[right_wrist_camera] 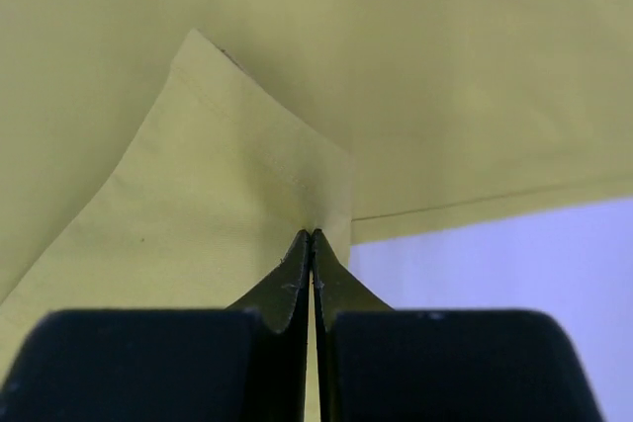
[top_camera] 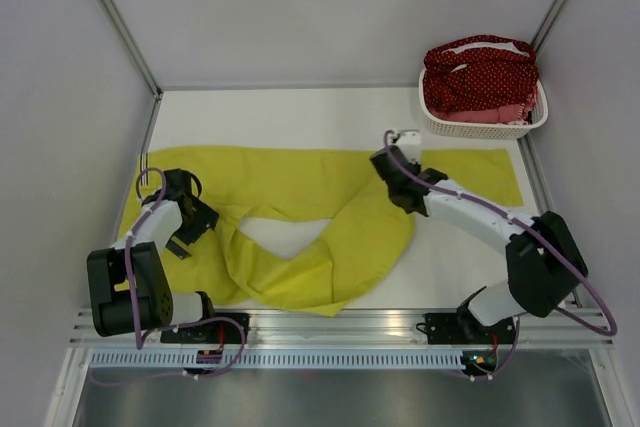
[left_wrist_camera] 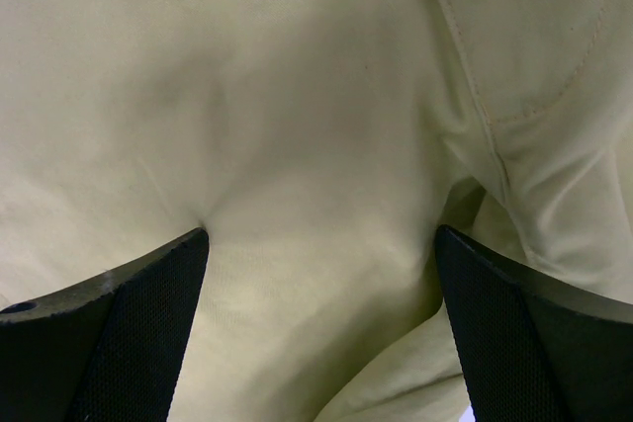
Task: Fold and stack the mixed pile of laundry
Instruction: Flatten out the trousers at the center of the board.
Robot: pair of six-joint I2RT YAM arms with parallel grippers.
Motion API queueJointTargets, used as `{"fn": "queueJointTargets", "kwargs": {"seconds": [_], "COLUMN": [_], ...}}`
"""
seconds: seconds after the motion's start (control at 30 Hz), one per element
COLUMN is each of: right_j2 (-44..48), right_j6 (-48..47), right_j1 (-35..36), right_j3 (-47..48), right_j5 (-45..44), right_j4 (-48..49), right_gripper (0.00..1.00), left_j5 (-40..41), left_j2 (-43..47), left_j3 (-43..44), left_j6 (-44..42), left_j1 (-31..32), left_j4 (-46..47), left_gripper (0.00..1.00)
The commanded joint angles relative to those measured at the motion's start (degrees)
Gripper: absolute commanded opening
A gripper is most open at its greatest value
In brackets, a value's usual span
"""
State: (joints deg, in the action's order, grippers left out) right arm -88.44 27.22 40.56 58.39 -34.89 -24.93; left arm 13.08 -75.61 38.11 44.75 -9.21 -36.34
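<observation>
1. The yellow-green garment [top_camera: 300, 217] lies spread across the tabletop [top_camera: 280, 117]. One long band of it runs flat from side to side. A second part curls toward the arms' bases and doubles over on itself.
2. The left fingers [top_camera: 190, 217] rest on the garment's left end. In the left wrist view the left fingers [left_wrist_camera: 109, 333] stand well apart. They press down into the pale cloth, which bulges up between them, and a stitched seam runs just beyond them.
3. The right fingers [top_camera: 392, 165] sit over the garment's right half, where the curled part meets the flat band. In the right wrist view the right fingers [right_wrist_camera: 287, 284] are pressed together and pinch a hemmed corner of the garment, lifted above the layer beneath. Bare tabletop shows just beside that corner.
4. Beyond the garment's right end, apart from it, stands the white basket [top_camera: 440, 119].
5. The dark red white-dotted cloth [top_camera: 480, 77] is heaped in the basket above its rim. A pink piece [top_camera: 490, 115] shows under it on the side facing the garment.
</observation>
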Motion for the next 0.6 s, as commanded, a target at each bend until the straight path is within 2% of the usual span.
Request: {"fn": "queueJointTargets", "kwargs": {"seconds": [0.0, 0.03, 0.17, 0.23, 0.33, 0.47, 0.57], "right_j2": [8.6, 10.0, 15.2, 15.8, 15.9, 11.6, 5.4], "right_j6": [3.9, 3.3, 1.5, 1.5, 0.7, -1.5, -3.9], "right_j1": [-11.4, -17.3, -28.1, -34.0, -38.3, -41.9, -44.0], "right_j3": [-4.9, -6.4, -8.1, -7.4, -6.9, -4.8, 2.9], "right_j5": [-10.4, -10.7, -12.8, -10.5, -8.9, -5.9, -6.5], "right_j4": [-8.3, -8.8, -11.4, -11.8, -11.2, -12.3, -18.6], "right_gripper": [0.0, 0.0, 0.0, 0.0, 0.01, 0.01, 0.0], "left_j5": [-0.5, -0.5, -0.2, -0.4, -1.3, 0.3, 1.4], "left_j2": [-2.2, -2.9, -5.9, -7.5, -8.9, -9.5, -11.2], "left_j3": [2.8, 3.3, 5.3, 6.2, 7.8, 9.0, 10.4], "left_j6": [1.1, 1.0, 1.0, 1.0, 0.9, 1.5, 2.3], "left_j1": [-0.4, -0.4, -0.4, -0.5, -0.5, -0.5, -0.5], "left_j4": [2.6, 2.7, 2.8, 2.8, 2.8, 2.9, 2.9], "left_gripper": [1.0, 1.0, 1.0, 1.0, 1.0, 1.0, 0.99]}}
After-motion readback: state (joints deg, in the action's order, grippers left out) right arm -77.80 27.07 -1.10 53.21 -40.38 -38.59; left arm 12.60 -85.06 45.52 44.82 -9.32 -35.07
